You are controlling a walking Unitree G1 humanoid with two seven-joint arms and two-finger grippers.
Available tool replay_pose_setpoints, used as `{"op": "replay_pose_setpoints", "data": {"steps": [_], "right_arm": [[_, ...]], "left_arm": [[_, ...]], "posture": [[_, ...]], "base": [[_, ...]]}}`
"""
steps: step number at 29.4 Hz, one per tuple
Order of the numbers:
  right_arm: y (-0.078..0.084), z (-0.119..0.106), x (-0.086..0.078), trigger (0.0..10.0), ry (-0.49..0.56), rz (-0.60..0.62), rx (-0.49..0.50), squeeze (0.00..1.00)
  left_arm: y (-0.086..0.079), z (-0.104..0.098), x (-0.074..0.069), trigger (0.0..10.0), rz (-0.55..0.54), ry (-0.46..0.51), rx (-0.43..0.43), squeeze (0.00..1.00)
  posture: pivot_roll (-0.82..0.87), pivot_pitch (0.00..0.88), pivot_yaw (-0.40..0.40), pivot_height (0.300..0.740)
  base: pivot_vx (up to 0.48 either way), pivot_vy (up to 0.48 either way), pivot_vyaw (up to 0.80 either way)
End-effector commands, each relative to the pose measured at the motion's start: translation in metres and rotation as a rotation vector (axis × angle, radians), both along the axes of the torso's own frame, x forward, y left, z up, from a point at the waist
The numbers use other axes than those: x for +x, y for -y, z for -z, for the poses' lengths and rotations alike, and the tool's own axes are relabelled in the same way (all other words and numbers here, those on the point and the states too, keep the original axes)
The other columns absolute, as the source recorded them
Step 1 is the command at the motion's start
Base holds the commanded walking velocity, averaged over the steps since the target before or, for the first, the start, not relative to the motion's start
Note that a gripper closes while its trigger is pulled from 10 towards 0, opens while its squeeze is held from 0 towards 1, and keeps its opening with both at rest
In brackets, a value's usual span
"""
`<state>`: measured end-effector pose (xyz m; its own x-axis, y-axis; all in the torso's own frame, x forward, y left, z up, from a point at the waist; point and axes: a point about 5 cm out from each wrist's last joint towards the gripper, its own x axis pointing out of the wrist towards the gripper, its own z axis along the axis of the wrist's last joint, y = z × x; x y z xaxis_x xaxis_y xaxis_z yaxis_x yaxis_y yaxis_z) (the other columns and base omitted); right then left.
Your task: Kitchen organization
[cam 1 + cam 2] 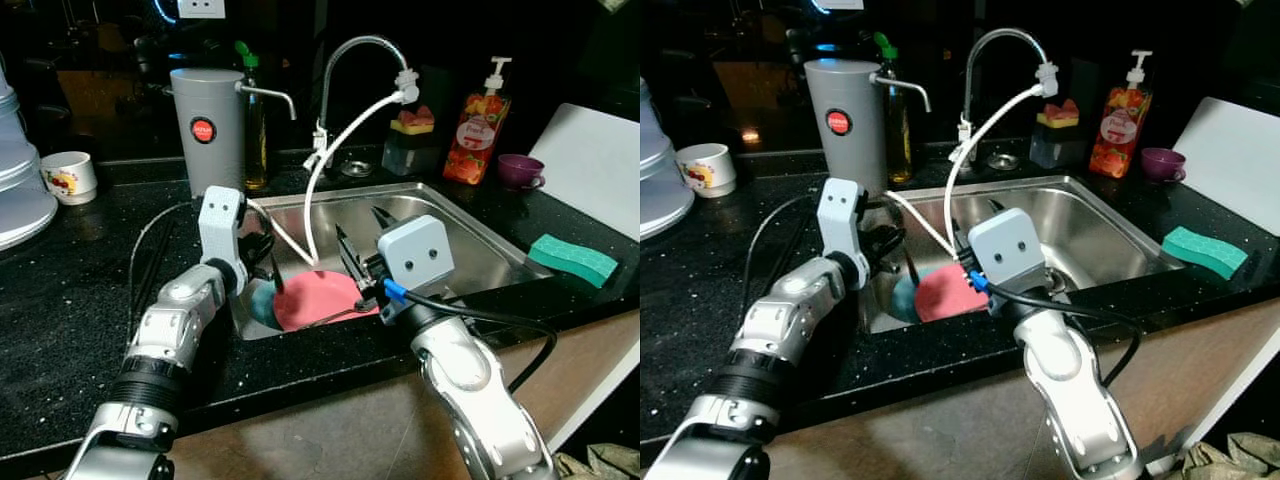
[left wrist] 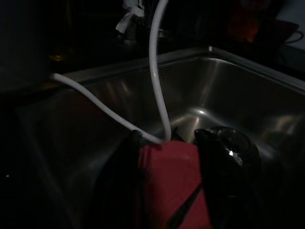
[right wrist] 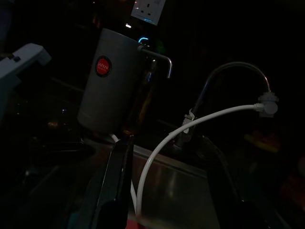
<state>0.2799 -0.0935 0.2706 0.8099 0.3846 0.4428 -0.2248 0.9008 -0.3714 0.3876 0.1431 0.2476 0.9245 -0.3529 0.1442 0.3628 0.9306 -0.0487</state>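
Note:
A pink plate (image 1: 315,295) lies at the bottom of the steel sink (image 1: 470,250), with a dark utensil (image 1: 338,315) resting on it and a teal dish (image 1: 262,300) at its left edge. My left gripper (image 1: 266,268) hangs at the sink's left wall just above the plate, open; in the left wrist view the plate (image 2: 169,186) sits beyond its fingers (image 2: 126,191). My right gripper (image 1: 365,240) hovers over the middle of the sink, pointing toward the tap, open and holding nothing. A white hose (image 1: 330,160) runs from the tap (image 1: 350,50) down between both grippers.
A grey canister (image 1: 207,125) stands behind the sink's left corner, a white mug (image 1: 68,175) and stacked white dishes (image 1: 20,190) further left. A soap bottle (image 1: 478,130), purple cup (image 1: 520,170), white board (image 1: 595,165) and green sponge (image 1: 572,258) are on the right.

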Motion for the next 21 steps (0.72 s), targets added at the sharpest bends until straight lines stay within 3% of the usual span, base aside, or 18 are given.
{"op": "replay_pose_setpoints", "data": {"steps": [1, 2, 3, 6, 7, 10, 13, 17, 18, 19, 20, 21], "right_arm": [[0.004, 0.003, 0.001, 10.0, -0.008, 0.022, -0.005, 0.0], [0.004, 0.003, 0.001, 10.0, -0.008, 0.022, -0.004, 0.0], [0.004, 0.004, 0.001, 10.0, -0.009, 0.021, -0.004, 0.0], [0.004, 0.004, 0.001, 10.0, -0.009, 0.02, -0.003, 0.0], [0.004, 0.004, 0.001, 10.0, -0.009, 0.018, -0.004, 0.0], [0.003, 0.004, 0.001, 10.0, -0.009, 0.014, -0.005, 0.0], [0.002, 0.004, 0.001, 10.0, -0.006, 0.009, -0.006, 0.0], [0.003, 0.004, 0.001, 10.0, -0.005, 0.014, -0.007, 0.0], [0.003, 0.004, 0.001, 10.0, -0.005, 0.014, -0.007, 0.0], [0.004, 0.004, 0.0, 10.0, -0.006, 0.017, -0.007, 0.0], [0.004, 0.004, 0.0, 10.0, -0.006, 0.017, -0.007, 0.0], [0.005, 0.004, 0.0, 10.0, -0.006, 0.018, -0.007, 0.0]], "left_arm": [[-0.016, -0.018, 0.001, 10.0, -0.077, 0.054, -0.018, 0.0], [-0.02, -0.021, 0.002, 10.0, -0.098, 0.057, -0.023, 0.0], [-0.022, -0.027, -0.004, 10.0, -0.031, 0.103, 0.022, 0.01], [-0.028, -0.029, -0.005, 10.0, -0.055, 0.109, 0.07, 0.05], [-0.035, -0.03, -0.004, 10.0, -0.092, 0.106, 0.055, 0.0], [-0.044, -0.032, -0.004, 10.0, -0.128, 0.099, 0.031, 0.0], [-0.036, -0.03, -0.012, 10.0, -0.076, 0.118, 0.074, 0.0], [-0.063, -0.022, -0.008, 10.0, -0.306, 0.044, 0.098, 0.0], [-0.063, -0.022, -0.008, 10.0, -0.306, 0.044, 0.098, 0.0], [-0.084, -0.018, -0.007, 10.0, -0.446, 0.0, 0.121, 0.0], [-0.084, -0.018, -0.007, 10.0, -0.446, 0.0, 0.121, 0.0], [-0.101, -0.014, -0.007, 10.0, -0.535, -0.041, 0.103, 0.0]], "posture": [[-0.07, 0.054, -0.021, 0.74], [-0.07, 0.054, -0.021, 0.74], [-0.07, 0.053, -0.02, 0.74], [-0.07, 0.052, -0.02, 0.74], [-0.07, 0.052, -0.02, 0.74], [-0.06, 0.048, -0.022, 0.74], [-0.06, 0.045, -0.015, 0.74], [-0.06, 0.045, -0.015, 0.74], [-0.06, 0.045, -0.015, 0.74], [-0.06, 0.048, -0.016, 0.74], [-0.06, 0.048, -0.016, 0.74], [-0.06, 0.048, -0.016, 0.74]], "base": [[0.0, 0.0, 0.0], [0.0, 0.0, 0.0], [0.0, 0.0, 0.0], [0.0, 0.0, 0.0], [0.0, 0.0, 0.0], [0.0, 0.0, 0.0], [0.0, 0.0, 0.0], [0.0, 0.0, 0.0], [0.0, 0.0, 0.0], [0.0, 0.0, 0.0], [0.0, 0.0, 0.0], [0.0, 0.0, 0.0]]}}
